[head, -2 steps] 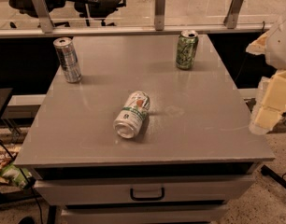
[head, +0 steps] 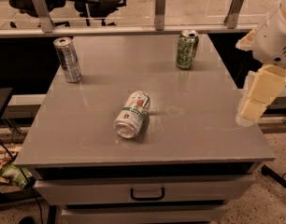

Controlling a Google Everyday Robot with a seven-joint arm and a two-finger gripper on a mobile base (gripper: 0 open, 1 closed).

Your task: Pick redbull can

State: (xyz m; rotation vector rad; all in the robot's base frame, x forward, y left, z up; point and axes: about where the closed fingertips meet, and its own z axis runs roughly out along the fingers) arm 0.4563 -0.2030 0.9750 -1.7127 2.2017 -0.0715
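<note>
The redbull can is slim, silver with dark blue panels, and stands upright at the far left corner of the grey table. The gripper is cream coloured and hangs at the right edge of the view, beside the table's right side, far from the redbull can. It holds nothing that I can see.
A green can stands upright at the far right of the table. A wider white can with green and orange label lies on its side near the middle. A drawer with a handle is under the front edge. A glass rail runs behind.
The gripper has shifted slightly at the right edge; the cans have not moved.
</note>
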